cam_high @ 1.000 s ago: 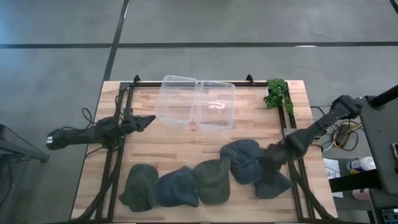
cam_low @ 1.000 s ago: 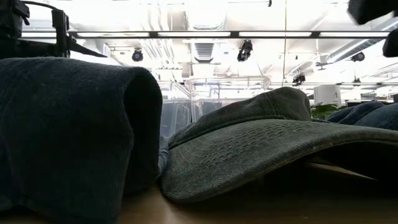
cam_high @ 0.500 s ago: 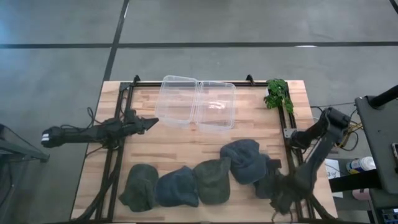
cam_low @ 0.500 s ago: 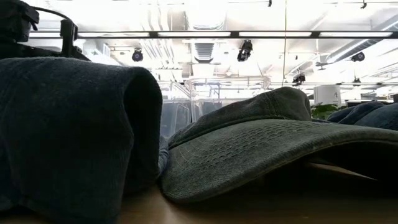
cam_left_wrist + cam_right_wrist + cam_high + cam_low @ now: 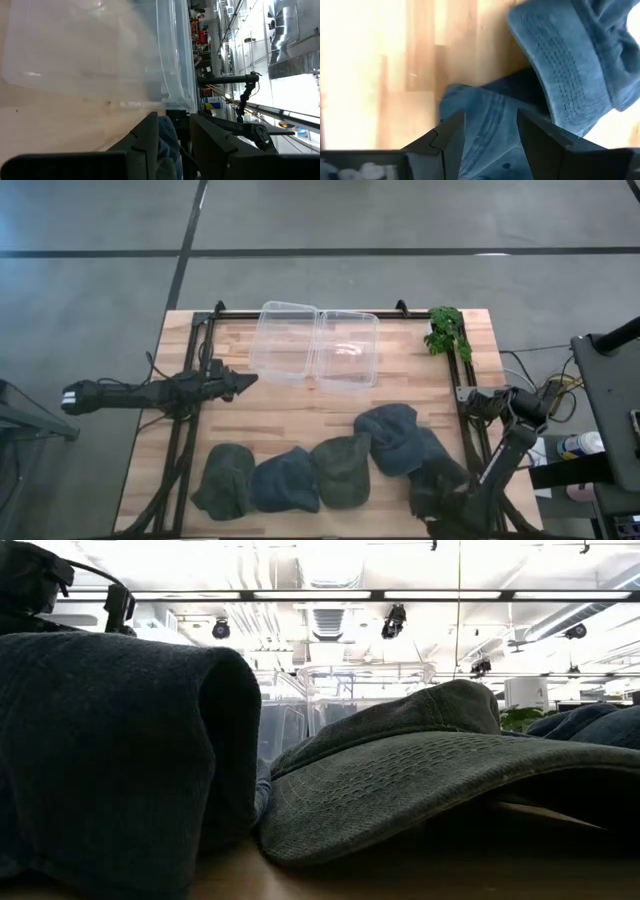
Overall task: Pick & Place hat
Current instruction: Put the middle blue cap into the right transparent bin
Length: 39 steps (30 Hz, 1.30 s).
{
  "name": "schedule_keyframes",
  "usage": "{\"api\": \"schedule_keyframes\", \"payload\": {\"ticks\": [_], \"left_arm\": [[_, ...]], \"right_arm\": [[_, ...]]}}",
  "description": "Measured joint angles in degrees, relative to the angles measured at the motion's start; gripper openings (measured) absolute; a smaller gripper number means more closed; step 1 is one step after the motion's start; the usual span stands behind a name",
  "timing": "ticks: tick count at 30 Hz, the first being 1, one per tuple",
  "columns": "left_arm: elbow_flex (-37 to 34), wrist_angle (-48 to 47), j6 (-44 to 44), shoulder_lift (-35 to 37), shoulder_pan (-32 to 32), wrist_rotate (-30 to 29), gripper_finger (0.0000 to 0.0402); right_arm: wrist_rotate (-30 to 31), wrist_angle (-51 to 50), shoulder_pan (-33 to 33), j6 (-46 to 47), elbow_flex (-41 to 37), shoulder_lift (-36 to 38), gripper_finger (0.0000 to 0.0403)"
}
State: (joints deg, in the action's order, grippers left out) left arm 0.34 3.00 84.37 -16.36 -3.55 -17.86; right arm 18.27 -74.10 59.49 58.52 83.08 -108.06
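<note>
So we've got a row of hats along the near side of the wooden table (image 5: 300,405); from the left there's a dark green hat (image 5: 222,481), then a dark blue hat (image 5: 284,481), an olive hat (image 5: 343,470), a blue-grey hat (image 5: 395,437) and, partly tucked under that one at the right end, a navy hat (image 5: 437,477); each one touches or overlaps its neighbour.

Our right gripper (image 5: 437,510) is down at the near right corner, right over the edge of the navy hat; in the wrist view its fingers (image 5: 451,137) are spread apart with the navy hat's (image 5: 490,135) fabric showing in the gap and the blue-grey hat's brim (image 5: 570,65) just beyond; we can't tell if they're touching the cloth, but they aren't clamped on anything.

Left gripper (image 5: 232,383) is parked on the left side of the table, pointing at the clear container (image 5: 315,347) at the far middle; its fingers (image 5: 145,142) stand a little apart with nothing held between them; the container fills the upper left of that wrist view.

There's a green leafy sprig (image 5: 447,330) at the far right corner, well apart from the hats.
</note>
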Motion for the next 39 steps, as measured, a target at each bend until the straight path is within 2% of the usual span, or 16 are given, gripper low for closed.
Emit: {"api": "schedule_keyframes", "payload": {"ticks": [5,14,21,29,36,39], "left_arm": [[0.29,0.10,0.16,-0.02,0.00,0.34,0.0106],[0.59,-0.17,1.63,-0.04,0.00,0.26,0.0106],[0.61,-0.02,3.08,-0.02,0.00,0.33,0.0106],[0.70,0.23,6.80,-0.02,0.00,0.40,0.0106],[0.76,0.40,7.31,-0.02,0.00,0.41,0.0106],[0.76,0.40,7.31,-0.02,0.00,0.41,0.0106]], "right_arm": [[4.48,-2.24,0.67,0.04,3.71,0.16,0.0174],[7.29,-2.02,-0.13,-2.79,0.29,0.47,0.0177],[13.72,-1.66,-2.52,-5.30,-2.19,0.47,0.0224],[12.01,-1.10,-4.18,-3.03,-7.22,0.47,0.0270],[12.31,0.20,-4.09,-7.27,-8.76,0.53,0.0262],[15.08,1.06,-3.98,-9.17,-9.72,0.53,0.0256]]}}
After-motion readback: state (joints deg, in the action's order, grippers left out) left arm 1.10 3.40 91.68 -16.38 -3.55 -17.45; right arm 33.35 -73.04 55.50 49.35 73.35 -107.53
